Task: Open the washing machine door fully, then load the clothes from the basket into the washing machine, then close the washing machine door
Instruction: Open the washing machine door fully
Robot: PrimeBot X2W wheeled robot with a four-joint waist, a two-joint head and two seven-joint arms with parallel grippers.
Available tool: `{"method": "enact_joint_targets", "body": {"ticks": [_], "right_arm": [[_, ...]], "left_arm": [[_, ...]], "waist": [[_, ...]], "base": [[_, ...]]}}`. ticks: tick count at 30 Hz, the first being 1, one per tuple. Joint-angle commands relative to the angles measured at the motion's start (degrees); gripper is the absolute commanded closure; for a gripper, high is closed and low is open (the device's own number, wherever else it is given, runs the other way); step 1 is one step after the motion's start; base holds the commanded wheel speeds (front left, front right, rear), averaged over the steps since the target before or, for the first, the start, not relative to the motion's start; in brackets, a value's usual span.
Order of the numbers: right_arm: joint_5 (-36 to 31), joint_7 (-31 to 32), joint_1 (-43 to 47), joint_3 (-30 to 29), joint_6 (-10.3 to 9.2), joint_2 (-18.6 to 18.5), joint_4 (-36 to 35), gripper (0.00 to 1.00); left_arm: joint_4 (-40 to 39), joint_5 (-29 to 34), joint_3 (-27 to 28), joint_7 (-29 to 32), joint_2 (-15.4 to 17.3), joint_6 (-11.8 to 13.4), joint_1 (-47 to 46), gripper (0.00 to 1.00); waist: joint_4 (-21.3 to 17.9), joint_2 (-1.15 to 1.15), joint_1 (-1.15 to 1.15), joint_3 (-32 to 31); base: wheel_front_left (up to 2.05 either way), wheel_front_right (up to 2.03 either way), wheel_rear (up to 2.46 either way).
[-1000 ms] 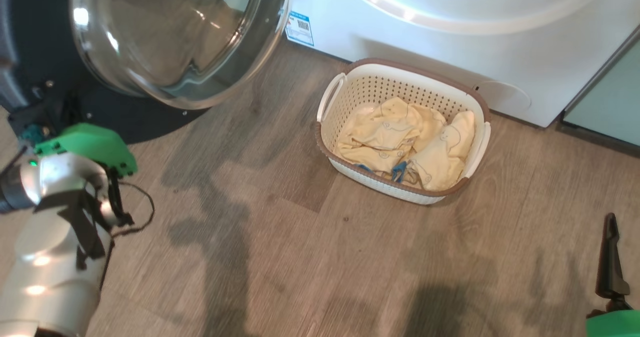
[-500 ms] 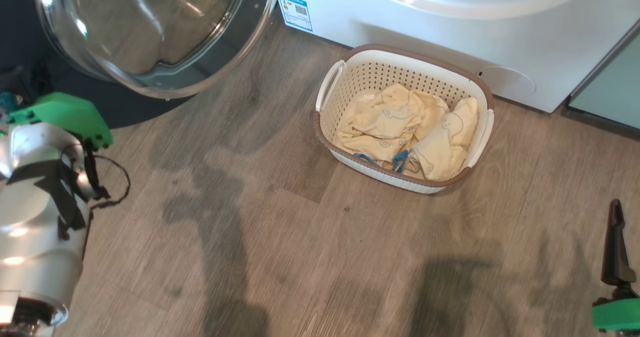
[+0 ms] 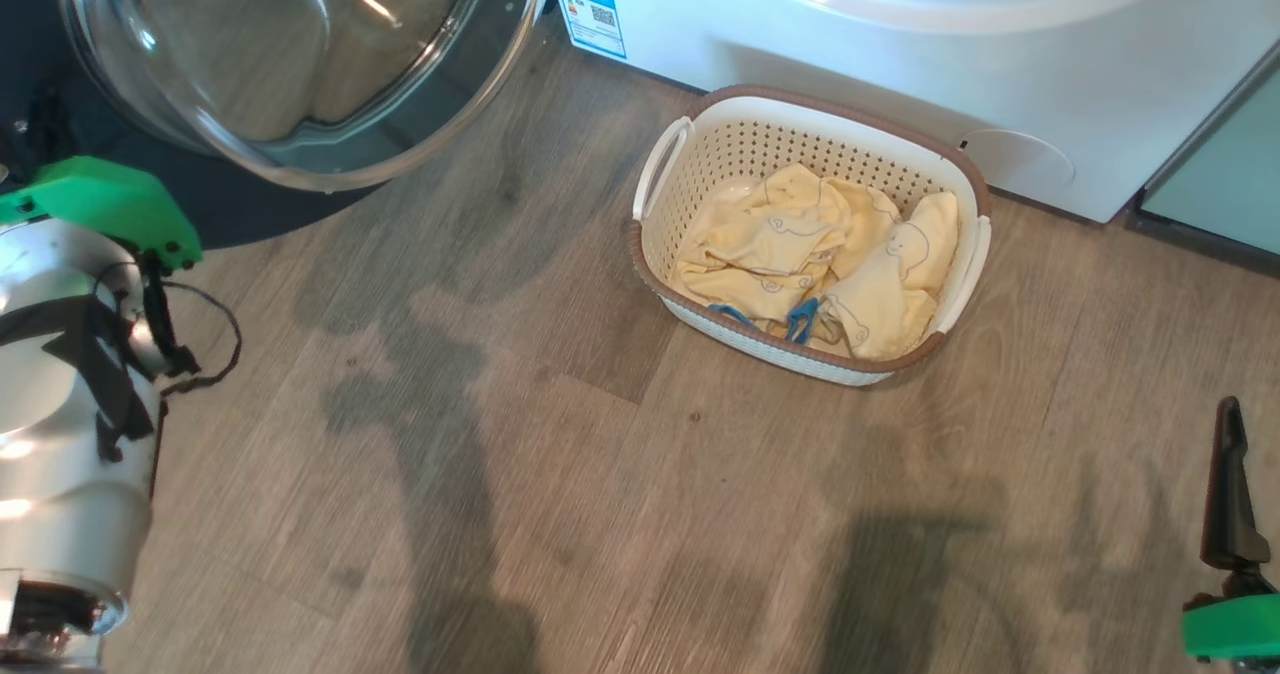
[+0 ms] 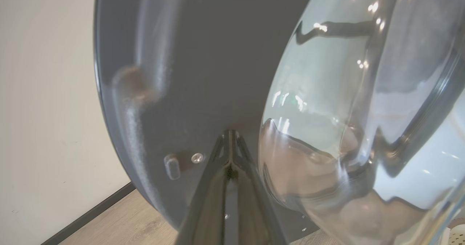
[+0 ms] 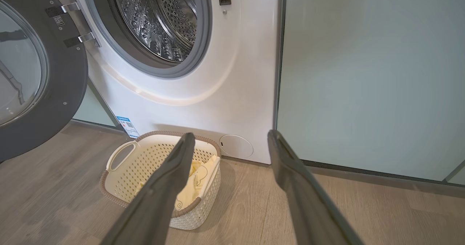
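The washing machine door [image 3: 290, 64] stands swung open at the upper left, its glass bowl bulging toward the floor. In the left wrist view my left gripper [image 4: 229, 135] is shut with nothing in it. Its tips are close against the door's dark inner face [image 4: 181, 74], beside the glass bowl [image 4: 345, 110]. The basket [image 3: 960, 184] sits on the floor before the white washing machine [image 3: 900, 54], with pale yellow clothes [image 3: 800, 244] inside. My right gripper [image 5: 229, 139] is open and empty, hanging in the air some way short of the basket [image 5: 120, 157] and pointing at the machine's lower front.
My pale left forearm [image 3: 60, 404] with its green cover fills the lower left. One right finger [image 3: 1228, 494] rises at the lower right. A mint-green cabinet panel [image 5: 363, 74] adjoins the machine's right side. Wooden floor [image 3: 600, 474] spreads between me and the basket.
The head view has shifted a little. The door has swung further left, away from the machine, and my left arm has moved left with it. The right gripper has stayed open.
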Motion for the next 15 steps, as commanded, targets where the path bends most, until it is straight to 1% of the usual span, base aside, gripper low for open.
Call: {"method": "enact_joint_targets", "body": {"ticks": [1,9,15], "right_arm": [[0.29,-0.54,-1.69,0.89,-0.16,-1.07,-1.46,0.0],[0.26,-0.54,-1.48,0.87,-0.16,-0.26,-0.83,0.0],[0.35,-0.54,-1.19,0.75,-0.16,0.48,-0.46,0.0]], "left_arm": [[-2.42,0.8,2.55,-0.52,2.65,-0.02,-0.09,1.0],[-8.62,3.07,4.8,-0.52,0.4,-0.11,5.53,1.0],[-16.57,5.47,6.26,-0.52,-1.44,0.06,11.89,1.0]], "waist": [[0.15,0.0,0.0,-0.15],[0.49,0.0,0.0,-1.61],[0.49,0.0,0.0,-3.2]], "base": [[0.0,0.0,0.0],[0.0,0.0,0.0],[0.0,0.0,0.0]]}}
